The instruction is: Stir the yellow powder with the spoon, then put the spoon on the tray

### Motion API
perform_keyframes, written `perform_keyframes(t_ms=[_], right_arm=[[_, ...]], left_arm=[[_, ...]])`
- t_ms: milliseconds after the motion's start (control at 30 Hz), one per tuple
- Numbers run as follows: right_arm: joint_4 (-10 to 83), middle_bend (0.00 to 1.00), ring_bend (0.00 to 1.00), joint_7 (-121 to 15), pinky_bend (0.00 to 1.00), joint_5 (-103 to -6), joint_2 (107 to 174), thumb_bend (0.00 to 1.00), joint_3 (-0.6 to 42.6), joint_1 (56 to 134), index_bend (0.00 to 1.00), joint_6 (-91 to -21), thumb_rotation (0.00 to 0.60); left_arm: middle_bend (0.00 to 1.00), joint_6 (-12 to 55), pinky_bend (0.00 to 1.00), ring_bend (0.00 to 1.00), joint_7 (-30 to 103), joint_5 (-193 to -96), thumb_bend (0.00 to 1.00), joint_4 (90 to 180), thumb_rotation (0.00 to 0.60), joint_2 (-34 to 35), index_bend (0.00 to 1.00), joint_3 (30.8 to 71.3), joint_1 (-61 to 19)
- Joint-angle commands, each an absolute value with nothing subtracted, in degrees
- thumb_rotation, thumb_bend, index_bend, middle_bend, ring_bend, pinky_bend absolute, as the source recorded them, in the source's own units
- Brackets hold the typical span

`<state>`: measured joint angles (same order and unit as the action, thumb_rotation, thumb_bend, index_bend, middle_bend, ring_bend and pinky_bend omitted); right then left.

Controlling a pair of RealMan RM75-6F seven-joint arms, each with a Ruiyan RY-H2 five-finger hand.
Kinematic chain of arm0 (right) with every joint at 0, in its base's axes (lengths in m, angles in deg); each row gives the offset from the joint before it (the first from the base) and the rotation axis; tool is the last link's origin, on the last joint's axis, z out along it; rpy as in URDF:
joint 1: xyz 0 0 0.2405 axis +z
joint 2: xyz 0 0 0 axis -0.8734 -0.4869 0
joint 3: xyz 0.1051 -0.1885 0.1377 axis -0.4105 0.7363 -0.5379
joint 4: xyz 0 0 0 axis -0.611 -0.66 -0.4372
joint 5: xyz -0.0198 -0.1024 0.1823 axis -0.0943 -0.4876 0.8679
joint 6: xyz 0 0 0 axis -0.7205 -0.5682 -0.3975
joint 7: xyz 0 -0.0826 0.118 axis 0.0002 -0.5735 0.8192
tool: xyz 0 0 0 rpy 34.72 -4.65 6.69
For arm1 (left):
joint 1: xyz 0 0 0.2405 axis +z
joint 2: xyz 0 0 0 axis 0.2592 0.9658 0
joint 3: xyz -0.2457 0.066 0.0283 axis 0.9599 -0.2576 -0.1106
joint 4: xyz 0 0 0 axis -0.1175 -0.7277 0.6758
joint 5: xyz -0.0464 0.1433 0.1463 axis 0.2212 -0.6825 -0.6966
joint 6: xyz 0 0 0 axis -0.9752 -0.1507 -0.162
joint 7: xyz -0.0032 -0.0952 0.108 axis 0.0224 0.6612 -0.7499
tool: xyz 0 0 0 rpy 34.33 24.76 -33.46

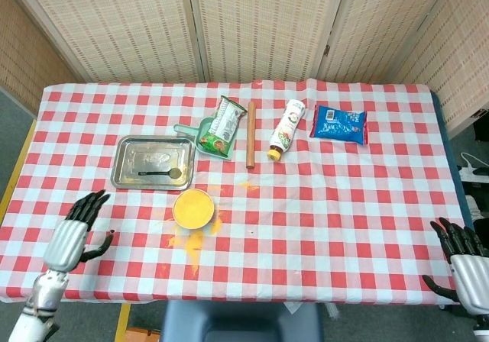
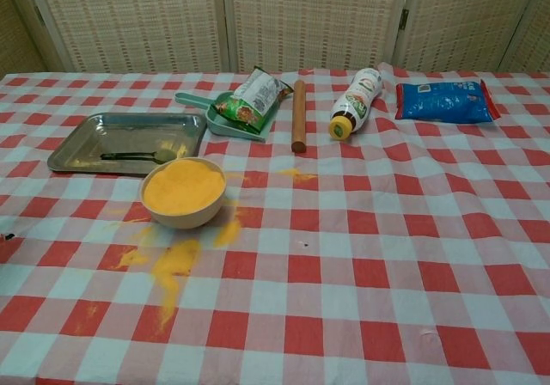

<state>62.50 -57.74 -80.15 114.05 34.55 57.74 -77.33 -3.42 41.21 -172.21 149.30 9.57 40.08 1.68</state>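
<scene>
Nearest you, your left hand (image 1: pixel 67 239) hangs at the near left edge of the bench (image 2: pixel 361 265), fingers (image 1: pixel 89 203) spread and holding nothing; your right hand (image 1: pixel 466 259) sits off the near right corner, fingers likewise apart and empty. Neither shows in the chest view. Just beyond, spilled yellow powder (image 2: pixel 172 260) streaks the red-and-white checked cloth in front of the round cream bowl of yellow powder (image 2: pixel 183 192), with another small smear (image 2: pixel 296 175) to its right. Behind the bowl lies the rectangular steel tray (image 2: pixel 73 144), and the dark metal spoon (image 2: pixel 137 155) rests flat inside it, bowl end toward the right, touched by nothing. From how things lie, you look to be at the end of the job: the spoon is on the tray and both hands are well clear, so the next move seems to call only for keeping the hands away from the bowl and tray. Farther back sit a green dustpan-shaped scoop (image 2: pixel 202 106) with a green snack packet (image 2: pixel 251 95) on it, a wooden rolling pin (image 2: pixel 298 114), a white sauce bottle with a yellow cap (image 2: pixel 357 101) on its side, and a blue packet (image 2: pixel 447 100).
</scene>
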Motion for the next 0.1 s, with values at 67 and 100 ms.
perform_keyframes(t_ms=[67, 100], right_arm=[[62.5, 0.00, 0.00, -57.4, 0.00, -80.9, 113.9, 0.12, 34.9, 57.3, 0.00, -77.9, 0.600], [62.5, 0.00, 0.00, -57.4, 0.00, -80.9, 113.9, 0.12, 34.9, 57.3, 0.00, -78.0, 0.600]], left_arm=[[0.00, -14.6, 0.08, 0.00, 34.5, -177.3, 0.40, 147.5, 0.600, 12.1, 0.00, 36.9, 10.8], [0.00, -14.5, 0.07, 0.00, 34.3, -177.3, 0.40, 147.5, 0.600, 12.0, 0.00, 37.0, 10.9]])
